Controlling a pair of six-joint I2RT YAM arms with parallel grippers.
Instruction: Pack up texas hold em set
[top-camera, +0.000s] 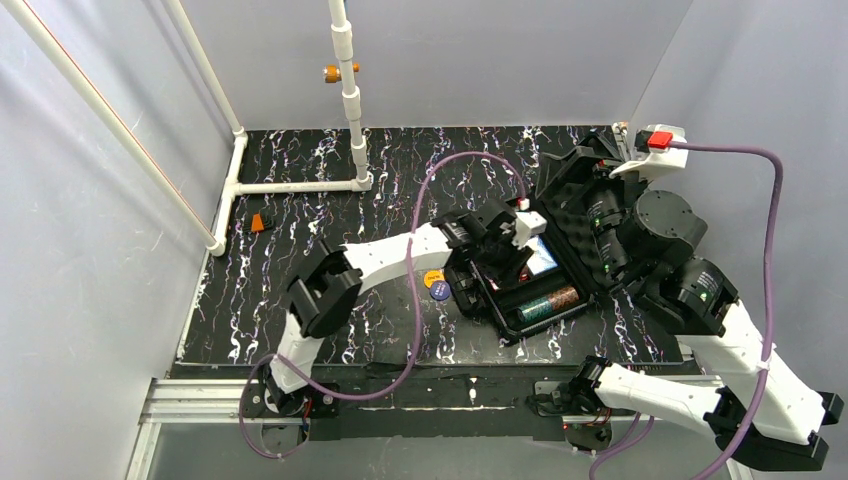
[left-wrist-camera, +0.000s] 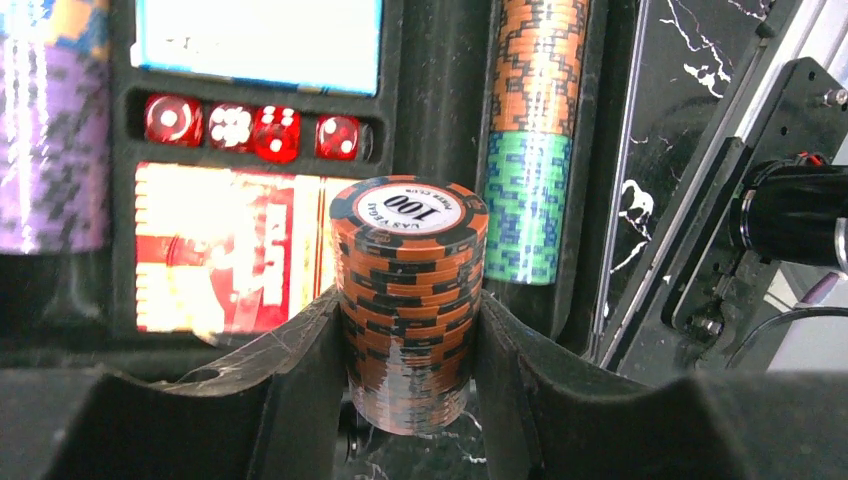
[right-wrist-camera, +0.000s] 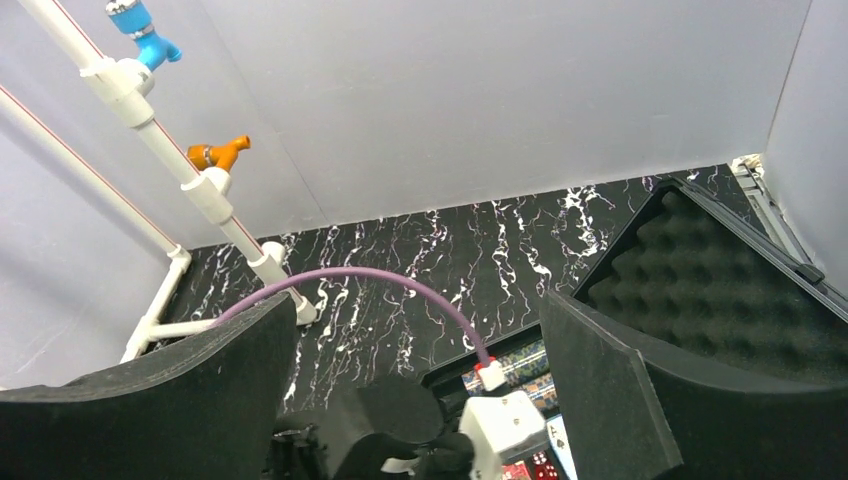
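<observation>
The left gripper (left-wrist-camera: 408, 405) pinches a stack of orange-and-black chips (left-wrist-camera: 408, 300) upright between its pads, at the left side of the open black case (top-camera: 478, 300). Whether the stack is already over its slot cannot be told.

Beyond it the case looks largely filled. The blue deck (left-wrist-camera: 260, 40), a row of red dice (left-wrist-camera: 250, 128) and the red deck (left-wrist-camera: 230, 250) sit in the middle compartments. An orange-and-green chip row (left-wrist-camera: 530, 140) lies to the right and purple chips (left-wrist-camera: 50, 150) to the left.

The right gripper (right-wrist-camera: 420, 400) is spread wide, holds nothing, and hangs above the case by the foam-lined lid (right-wrist-camera: 720, 290).

Packing seems well along. Left to do: seat the held stack, bring in the yellow button (top-camera: 433, 279) and blue button (top-camera: 440, 291) lying on the surface just left of the case, then close the lid.
</observation>
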